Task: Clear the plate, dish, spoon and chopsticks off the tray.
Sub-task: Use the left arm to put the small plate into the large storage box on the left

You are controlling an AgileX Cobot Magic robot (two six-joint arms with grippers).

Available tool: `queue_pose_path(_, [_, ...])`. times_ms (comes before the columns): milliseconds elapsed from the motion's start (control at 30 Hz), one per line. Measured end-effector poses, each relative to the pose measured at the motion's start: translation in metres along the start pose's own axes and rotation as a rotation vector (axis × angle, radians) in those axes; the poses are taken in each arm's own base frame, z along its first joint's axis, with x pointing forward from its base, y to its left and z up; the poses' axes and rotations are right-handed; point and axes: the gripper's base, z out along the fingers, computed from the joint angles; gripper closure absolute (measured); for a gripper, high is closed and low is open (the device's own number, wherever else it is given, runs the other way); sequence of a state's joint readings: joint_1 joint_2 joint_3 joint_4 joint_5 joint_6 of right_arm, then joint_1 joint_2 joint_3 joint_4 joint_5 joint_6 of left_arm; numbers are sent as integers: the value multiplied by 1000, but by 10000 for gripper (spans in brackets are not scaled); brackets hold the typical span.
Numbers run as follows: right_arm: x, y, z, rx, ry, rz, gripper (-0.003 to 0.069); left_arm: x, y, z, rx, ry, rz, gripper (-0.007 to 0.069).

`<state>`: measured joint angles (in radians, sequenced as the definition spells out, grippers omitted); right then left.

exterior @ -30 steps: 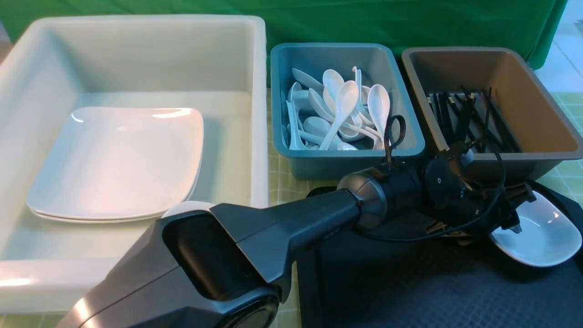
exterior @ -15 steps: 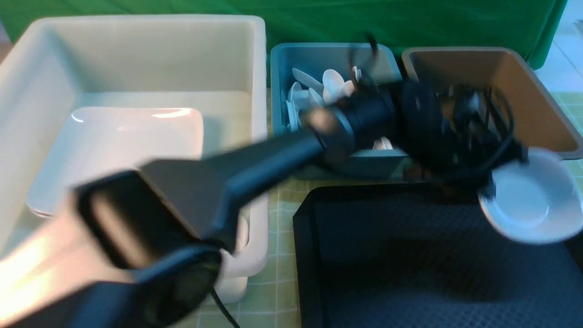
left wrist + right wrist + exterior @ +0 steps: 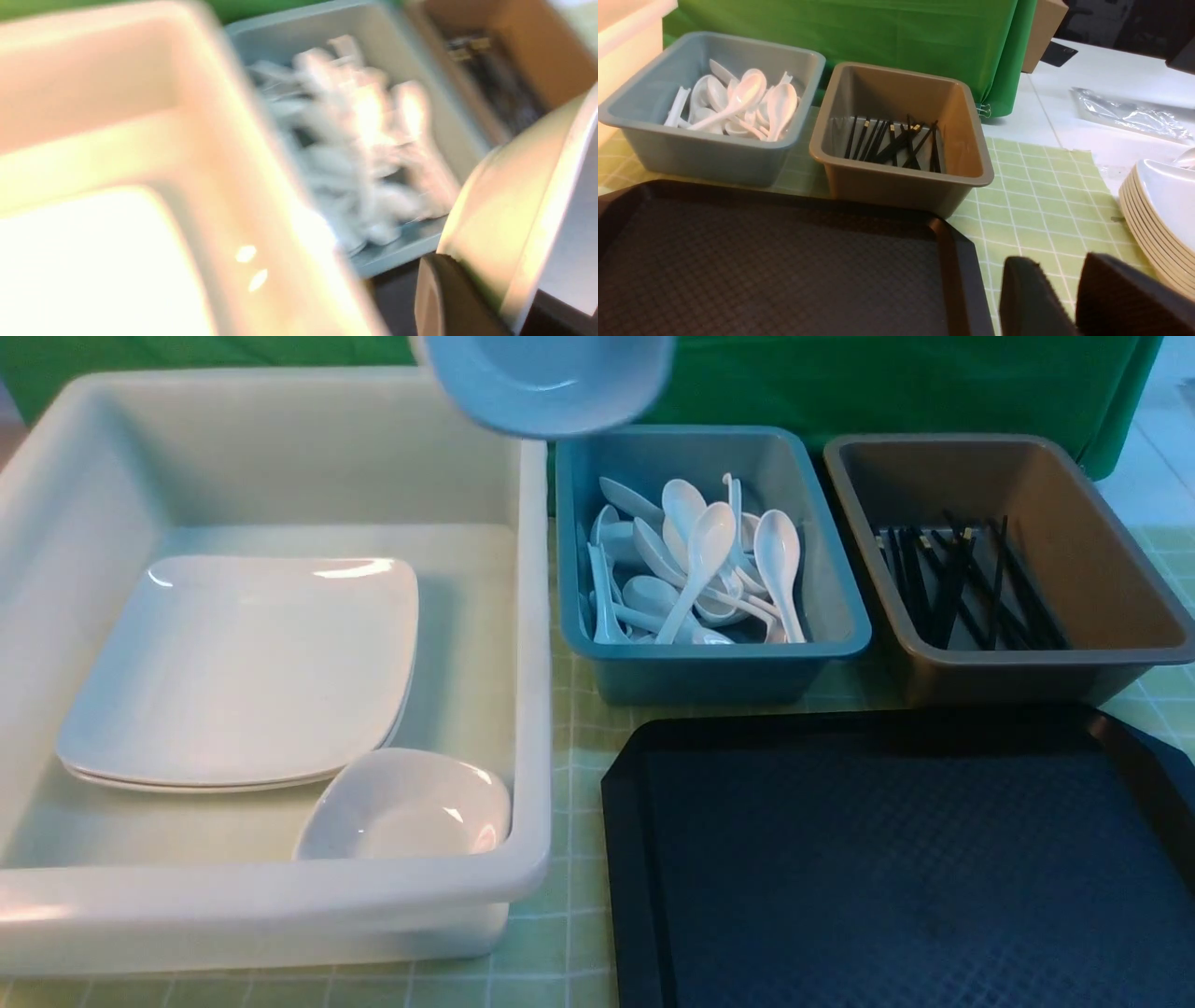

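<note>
Dish carried high above the tub

Left fingers (image 3: 448,298) seem clamped on the dish (image 3: 546,378) rim, though blurred; it could slip and chip plates (image 3: 243,663). Right fingers (image 3: 1064,298) partly open, empty; tray (image 3: 896,859) bare.

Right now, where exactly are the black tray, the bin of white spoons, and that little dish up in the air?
tray (image 3: 896,877), front view, bare textured floor.
teal bin (image 3: 709,677), front view, near outer wall.
small dish (image 3: 546,378), front view, inner bowl, top edge of picture.
</note>
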<state>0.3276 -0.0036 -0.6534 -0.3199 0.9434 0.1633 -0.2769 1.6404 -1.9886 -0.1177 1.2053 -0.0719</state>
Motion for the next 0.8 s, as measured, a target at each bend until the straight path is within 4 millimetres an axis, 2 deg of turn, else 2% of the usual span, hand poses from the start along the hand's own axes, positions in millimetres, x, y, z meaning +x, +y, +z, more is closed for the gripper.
queue_pose_path(33, [0,0,0,0,-2,0,490,12,20,2,-10,48,-30,623])
queue_pose_path(67, [0,0,0,0,-2,0,490,17,23,3,-13,68,-34,623])
queue_pose_path(200, [0,0,0,-1,-3,2,490,72,80,29,-52,278,-96,623])
queue_pose_path(300, [0,0,0,-1,-3,2,490,105,103,52,-46,389,-124,623])
queue_pose_path(433, [0,0,0,-1,-3,2,487,126,108,75,27,451,-79,623])
queue_pose_path(500, [0,0,0,-1,-4,2,484,133,104,88,86,483,-43,623])
queue_pose_path(700, [-1,0,0,-1,-6,2,482,143,91,124,136,546,76,623])
queue_pose_path(800, [-1,0,0,-1,-6,4,480,147,90,135,141,577,110,623])
